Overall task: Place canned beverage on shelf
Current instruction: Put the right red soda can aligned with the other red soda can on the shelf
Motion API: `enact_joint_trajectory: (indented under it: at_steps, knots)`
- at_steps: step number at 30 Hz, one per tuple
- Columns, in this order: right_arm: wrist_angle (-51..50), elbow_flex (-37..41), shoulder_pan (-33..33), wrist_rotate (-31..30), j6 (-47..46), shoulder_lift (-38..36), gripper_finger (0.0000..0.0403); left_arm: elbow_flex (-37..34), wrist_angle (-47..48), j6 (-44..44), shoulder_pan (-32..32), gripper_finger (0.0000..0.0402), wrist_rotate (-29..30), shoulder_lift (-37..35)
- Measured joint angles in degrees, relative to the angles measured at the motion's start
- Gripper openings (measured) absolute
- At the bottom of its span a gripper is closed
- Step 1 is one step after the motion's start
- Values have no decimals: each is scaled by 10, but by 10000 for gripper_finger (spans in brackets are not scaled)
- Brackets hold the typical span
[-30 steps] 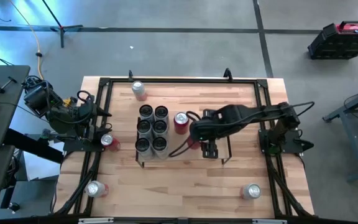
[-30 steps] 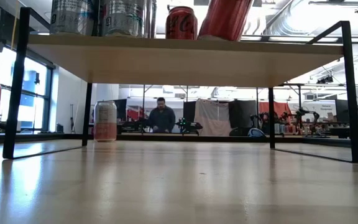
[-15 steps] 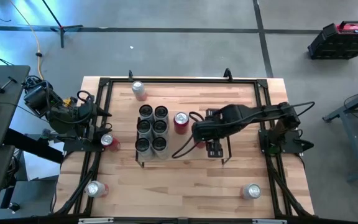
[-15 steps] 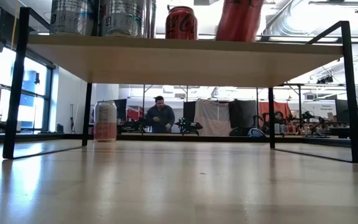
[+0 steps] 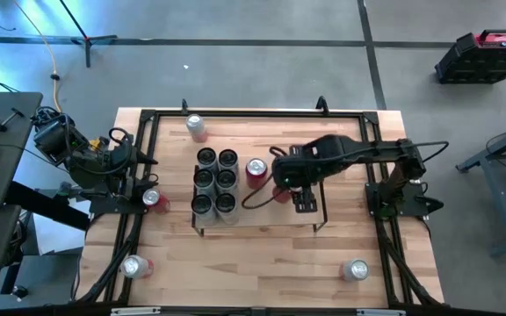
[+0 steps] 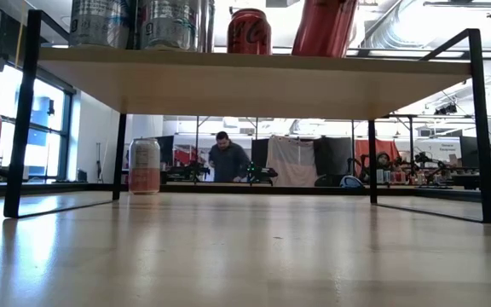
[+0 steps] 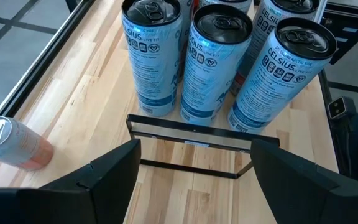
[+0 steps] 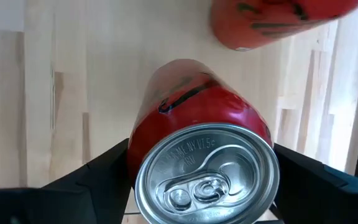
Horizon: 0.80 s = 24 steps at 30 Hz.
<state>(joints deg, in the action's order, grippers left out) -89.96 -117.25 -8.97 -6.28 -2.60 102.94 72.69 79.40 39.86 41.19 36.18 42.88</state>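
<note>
Right gripper [image 8: 201,186]: over the shelf [image 5: 266,215], just right of the upright red can; fingers spread wide on either side of a red can [image 8: 204,155], pinching it between them.
Held can: seen from the right wrist with its silver top and pull tab facing the camera; in the low view [image 6: 324,27] slightly tilted, base down at the shelf board [image 6: 254,77], cannot tell whether touching.
Second red can [image 5: 256,169]: standing upright on the shelf, just right of the silver block; also up top in the low view [image 6: 249,31].
Silver cans [image 5: 214,181]: six in a tight two-by-three block on the left end of the shelf; three pale blue-labelled ones close up in the left wrist view [image 7: 213,62].
Shelf: light-wood board on thin black wire end frames, middle of the table [image 5: 262,272]; from the low view seen from underneath, open space below.
Left gripper [image 7: 191,168]: parked at the left table edge, aimed across at the shelf end; fingers wide apart, nothing between them.
Loose cans: one by the left rail [image 5: 152,199], one at the near left corner [image 5: 133,266], one at the near right corner [image 5: 356,269], one at the far edge [image 5: 196,125].
Pink can [image 7: 14,144]: standing upright in the left wrist view beside the rail.
Background: person [image 6: 228,159] bent over a bench far behind the table.
</note>
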Motion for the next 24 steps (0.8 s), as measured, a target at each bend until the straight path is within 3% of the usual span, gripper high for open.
enact_joint_trajectory:
  at_steps: [7,15,24]
  knots:
    - [-1,0,10,21,-19,-50,303,0,0,0,0,294,0,0]
    - [-1,0,-21,19,-50,-74,303,0,0,0,0,294,0,0]
    - [1,117,-39,4,-93,-121,303,0,0,0,0,294,0,0]
